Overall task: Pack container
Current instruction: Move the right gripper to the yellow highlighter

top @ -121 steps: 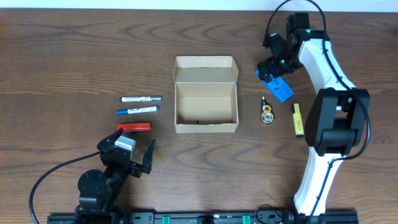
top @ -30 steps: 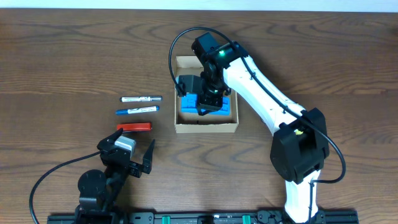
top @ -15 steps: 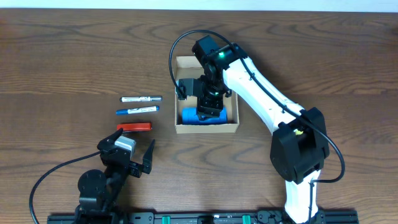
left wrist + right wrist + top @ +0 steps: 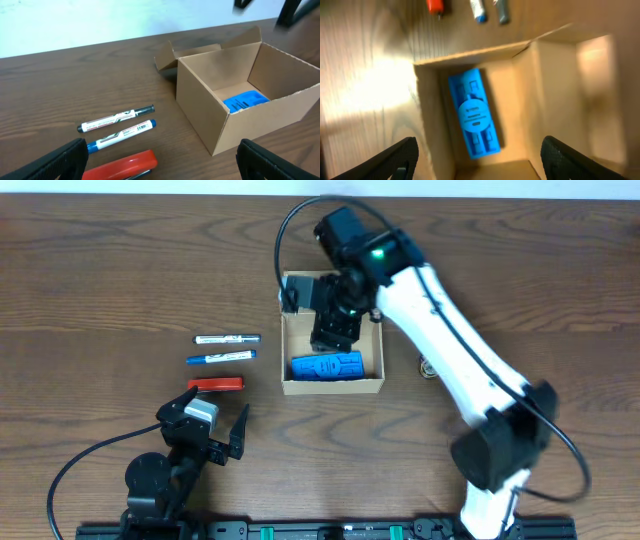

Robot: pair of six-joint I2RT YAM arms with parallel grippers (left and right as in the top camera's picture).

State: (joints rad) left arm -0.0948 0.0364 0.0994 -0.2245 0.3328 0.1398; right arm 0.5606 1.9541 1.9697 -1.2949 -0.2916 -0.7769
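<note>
Container [image 4: 332,387] sits mid-desk, opening up, lid flap open toward far edge. Blue pack [image 4: 327,366] lies flat inside by near wall, long axis left-right. R gripper [image 4: 334,328] above it, jaws wide, empty; L gripper [image 4: 212,412] by near edge, jaws wide.

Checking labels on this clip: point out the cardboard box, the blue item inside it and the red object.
cardboard box [image 4: 332,387], overhead view, near wall.
blue item [image 4: 474,114], right wrist view, round centre label.
red object [image 4: 125,164], left wrist view, top face.
</note>
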